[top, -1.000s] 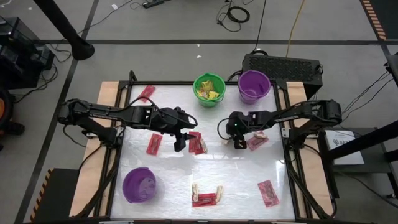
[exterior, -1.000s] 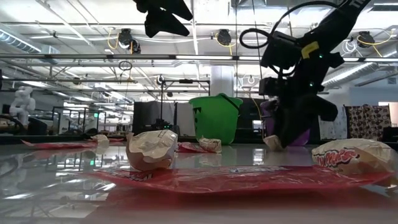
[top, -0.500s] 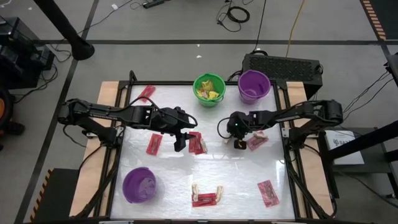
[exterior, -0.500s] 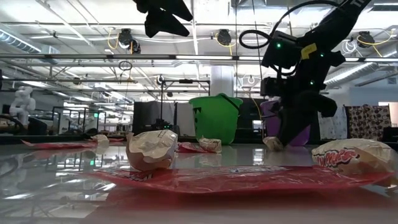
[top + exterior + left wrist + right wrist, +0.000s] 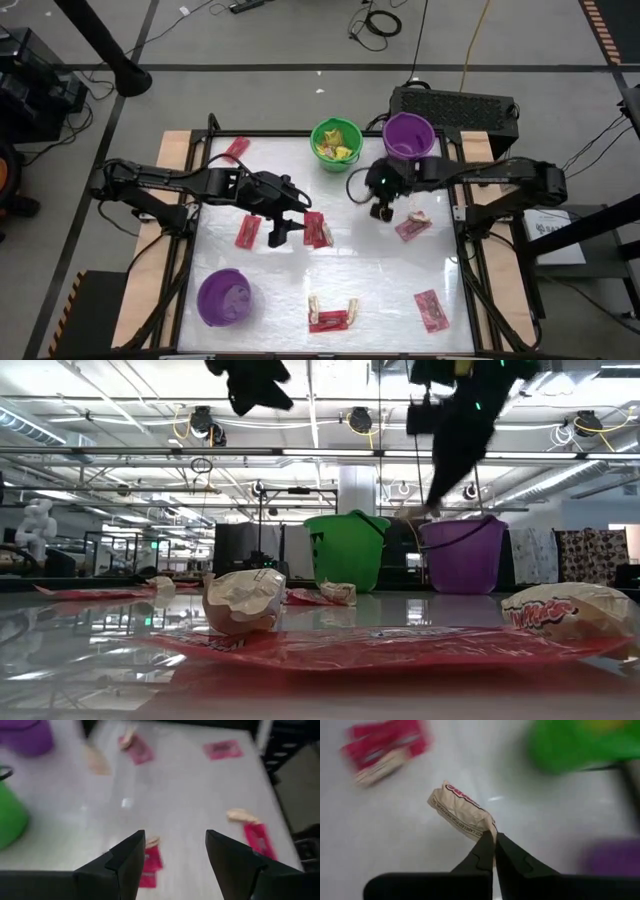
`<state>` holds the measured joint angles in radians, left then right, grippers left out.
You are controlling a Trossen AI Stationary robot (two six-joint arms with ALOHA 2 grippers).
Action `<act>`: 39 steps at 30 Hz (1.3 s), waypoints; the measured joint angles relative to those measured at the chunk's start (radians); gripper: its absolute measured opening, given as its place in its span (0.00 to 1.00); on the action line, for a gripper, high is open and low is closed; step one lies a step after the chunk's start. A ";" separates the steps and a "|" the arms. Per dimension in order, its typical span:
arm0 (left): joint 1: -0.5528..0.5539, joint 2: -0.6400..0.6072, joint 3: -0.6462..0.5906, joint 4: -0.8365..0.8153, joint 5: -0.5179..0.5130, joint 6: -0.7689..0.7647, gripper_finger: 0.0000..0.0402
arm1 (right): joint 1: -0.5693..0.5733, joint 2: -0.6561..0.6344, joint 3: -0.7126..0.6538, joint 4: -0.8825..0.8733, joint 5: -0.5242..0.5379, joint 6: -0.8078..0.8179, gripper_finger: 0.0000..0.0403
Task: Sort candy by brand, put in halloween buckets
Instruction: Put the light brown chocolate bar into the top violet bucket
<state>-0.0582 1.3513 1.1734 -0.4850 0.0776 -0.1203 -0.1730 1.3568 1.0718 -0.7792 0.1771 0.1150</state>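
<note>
My right gripper (image 5: 494, 837) is shut on the end of a tan wrapped candy (image 5: 462, 817), which hangs well above the table. From above, this gripper (image 5: 383, 211) hovers just in front of the back purple bucket (image 5: 408, 122), with the green bucket (image 5: 318, 134) of yellow candy to its left. My left gripper (image 5: 275, 234) is open and empty over the table's middle, between two flat red packets (image 5: 248, 231) (image 5: 317, 229). The second purple bucket (image 5: 224, 298) stands at the front left.
More red packets lie at the back left (image 5: 235, 150), right of centre (image 5: 412, 229), front right (image 5: 431, 310) and front middle (image 5: 330, 320), some with tan pieces (image 5: 418, 214) beside them. A black box (image 5: 455, 105) sits behind the table.
My right gripper shut on the tan candy, lifted it off the table and moved back toward the purple bucket. My left gripper drifted slightly left and forward, still open.
</note>
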 joint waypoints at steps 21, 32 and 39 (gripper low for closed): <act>0.431 -0.156 -0.152 -0.038 -0.060 -0.143 0.53 | -0.583 0.038 0.252 -0.120 0.110 0.011 0.00; 0.529 -0.125 -0.151 -0.294 -0.135 -0.119 0.53 | -0.605 0.103 0.250 -0.235 0.107 0.060 0.07; 0.530 -0.110 -0.150 -0.308 -0.136 0.080 0.53 | -0.605 0.118 0.250 -0.279 0.112 0.206 0.17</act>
<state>0.4714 1.2414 1.0229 -0.7926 -0.0583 -0.0405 -0.7776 1.4744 1.3220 -1.0586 0.2893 0.3208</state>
